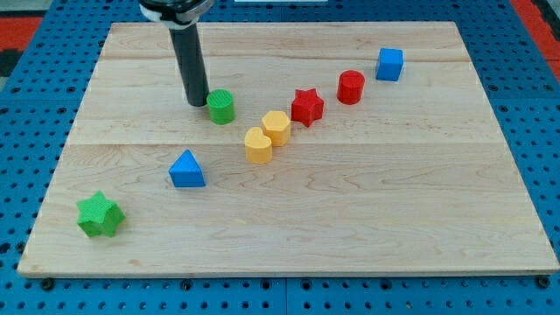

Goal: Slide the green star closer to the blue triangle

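The green star (98, 215) lies near the board's bottom left corner. The blue triangle (186, 169) sits up and to the right of it, apart from it. My tip (197, 103) rests on the board at the upper left, just left of a green cylinder (221, 107), well above both the triangle and the star.
A yellow heart (258, 145) and a yellow hexagon (276, 128) touch near the centre. A red star (307, 106), a red cylinder (351, 87) and a blue cube (390, 64) run up to the right. The wooden board (367, 219) lies on a blue pegboard.
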You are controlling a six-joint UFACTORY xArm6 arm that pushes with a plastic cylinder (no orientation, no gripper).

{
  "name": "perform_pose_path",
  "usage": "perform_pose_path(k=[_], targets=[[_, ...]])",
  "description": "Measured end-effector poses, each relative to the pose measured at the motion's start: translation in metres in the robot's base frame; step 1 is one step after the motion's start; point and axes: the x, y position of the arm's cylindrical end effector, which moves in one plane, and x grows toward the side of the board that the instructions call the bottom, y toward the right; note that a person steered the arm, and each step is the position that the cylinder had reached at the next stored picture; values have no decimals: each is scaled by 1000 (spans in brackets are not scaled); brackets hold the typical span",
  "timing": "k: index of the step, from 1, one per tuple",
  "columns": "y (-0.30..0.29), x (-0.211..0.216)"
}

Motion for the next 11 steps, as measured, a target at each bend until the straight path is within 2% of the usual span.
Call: perform_pose_path(k=[1, 2, 3, 4, 5, 6, 8, 9, 10, 11], targets=[[-17, 2], [-35, 28], [-117, 118], [-147, 210], [-121, 234], [-99, 201], [-36, 189], [21, 189], [24, 184], [-58, 174]])
